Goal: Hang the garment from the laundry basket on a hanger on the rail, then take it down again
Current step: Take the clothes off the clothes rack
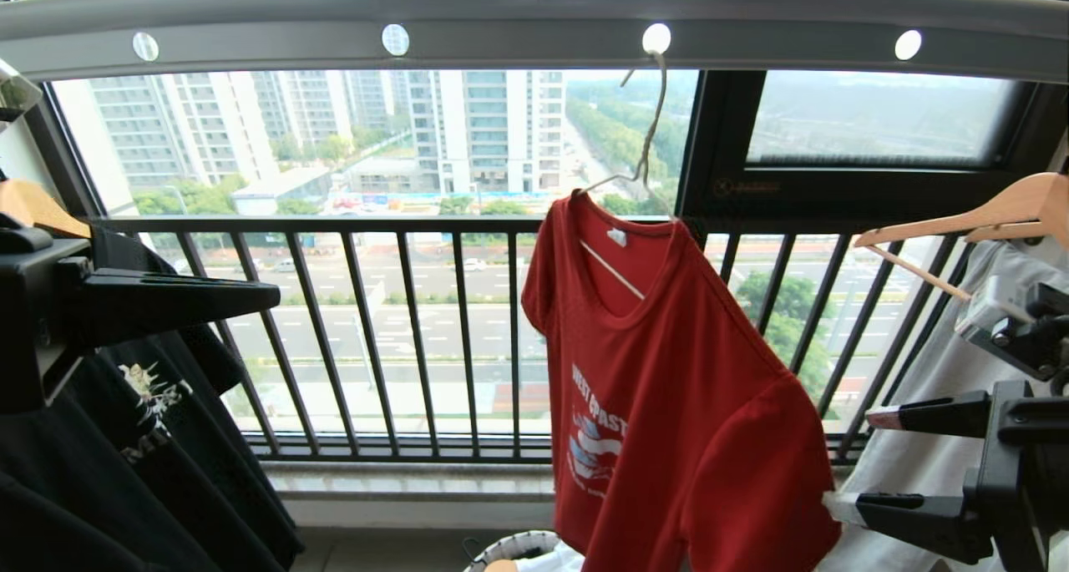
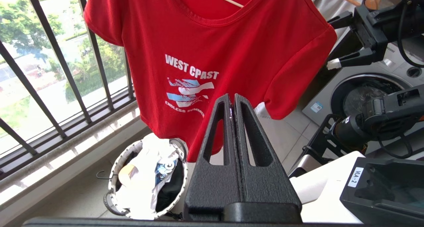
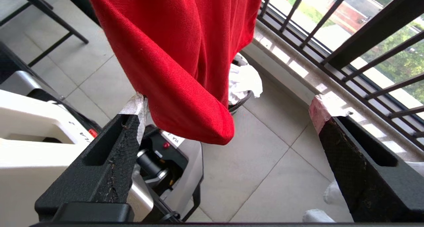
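Observation:
The red garment (image 1: 668,372) hangs aslant on the thin wire hanger (image 1: 647,146), whose hook sits in a round hole of the grey rail (image 1: 518,21). My right gripper (image 1: 850,462) is open at the lower right. In its wrist view the garment's sleeve (image 3: 185,87) droops between its fingers (image 3: 132,121), close to one taped tip. My left gripper (image 1: 271,292) is shut and empty at the left, away from the shirt; its tips (image 2: 232,99) point at the garment's chest print (image 2: 190,87). The laundry basket (image 1: 514,545) stands on the floor below, holding white and dark clothes.
A black T-shirt (image 1: 150,438) on a wooden hanger hangs at the left. A pale shirt (image 1: 919,438) on a wooden hanger (image 1: 985,217) hangs at the right. The black window railing (image 1: 401,338) runs behind. A washing machine (image 2: 364,94) stands beside the robot's white base (image 3: 33,127).

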Available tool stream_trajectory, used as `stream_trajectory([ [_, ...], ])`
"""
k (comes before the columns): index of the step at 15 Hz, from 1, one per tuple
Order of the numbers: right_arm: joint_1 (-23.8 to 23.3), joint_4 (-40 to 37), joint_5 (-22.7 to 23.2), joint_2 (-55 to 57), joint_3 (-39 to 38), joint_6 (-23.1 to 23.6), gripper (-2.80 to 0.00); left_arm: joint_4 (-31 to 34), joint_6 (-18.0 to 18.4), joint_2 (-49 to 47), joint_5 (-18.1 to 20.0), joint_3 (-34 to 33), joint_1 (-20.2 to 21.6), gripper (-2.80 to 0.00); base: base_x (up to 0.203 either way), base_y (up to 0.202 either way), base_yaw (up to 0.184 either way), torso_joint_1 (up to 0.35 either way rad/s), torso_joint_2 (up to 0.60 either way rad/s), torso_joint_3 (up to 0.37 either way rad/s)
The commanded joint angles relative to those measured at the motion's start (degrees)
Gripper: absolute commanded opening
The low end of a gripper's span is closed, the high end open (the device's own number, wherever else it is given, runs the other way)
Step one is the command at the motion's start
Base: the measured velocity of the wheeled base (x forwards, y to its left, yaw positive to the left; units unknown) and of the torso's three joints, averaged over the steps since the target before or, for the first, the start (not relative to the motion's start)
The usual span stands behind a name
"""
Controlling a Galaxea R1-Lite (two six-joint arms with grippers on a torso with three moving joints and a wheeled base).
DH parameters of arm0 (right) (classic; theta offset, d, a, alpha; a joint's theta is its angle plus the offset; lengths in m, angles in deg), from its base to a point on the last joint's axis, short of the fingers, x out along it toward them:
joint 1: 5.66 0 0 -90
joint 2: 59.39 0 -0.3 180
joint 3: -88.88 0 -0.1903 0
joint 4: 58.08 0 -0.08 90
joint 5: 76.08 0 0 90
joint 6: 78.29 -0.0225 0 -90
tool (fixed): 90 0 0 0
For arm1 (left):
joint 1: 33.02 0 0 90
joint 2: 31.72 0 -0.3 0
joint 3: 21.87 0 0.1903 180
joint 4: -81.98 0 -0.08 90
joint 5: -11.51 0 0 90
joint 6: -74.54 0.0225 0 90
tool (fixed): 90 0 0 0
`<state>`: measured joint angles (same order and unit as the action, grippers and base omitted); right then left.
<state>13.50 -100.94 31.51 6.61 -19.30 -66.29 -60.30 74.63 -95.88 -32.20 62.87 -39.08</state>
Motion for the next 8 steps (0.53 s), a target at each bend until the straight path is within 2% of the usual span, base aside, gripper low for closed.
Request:
stream_trajectory([
  [1, 2.7, -0.1, 2.0, 1.2, -0.2, -0.9, 0.0, 0.1, 0.0, -0.4, 0.2, -0.1, 0.0, -2.8, 0.0, 0.0, 0.0, 0.0, 0.0, 0.0],
  [4, 9.2, 0.9, 2.1, 2.0, 0.0, -4.0, 0.0, 0.0, 0.0, -0.4, -0.1, -0.2, 0.0, -2.8, 0.0, 0.0, 0.0, 0.0, 0.0, 0.0],
  [8, 11.3, 0.8, 1.9, -0.5, 0.0, -4.4, 0.0, -0.1, 0.1, -1.0, -0.1, -0.2, 0.0, -2.8, 0.0, 0.0, 0.0, 0.0, 0.0, 0.0],
])
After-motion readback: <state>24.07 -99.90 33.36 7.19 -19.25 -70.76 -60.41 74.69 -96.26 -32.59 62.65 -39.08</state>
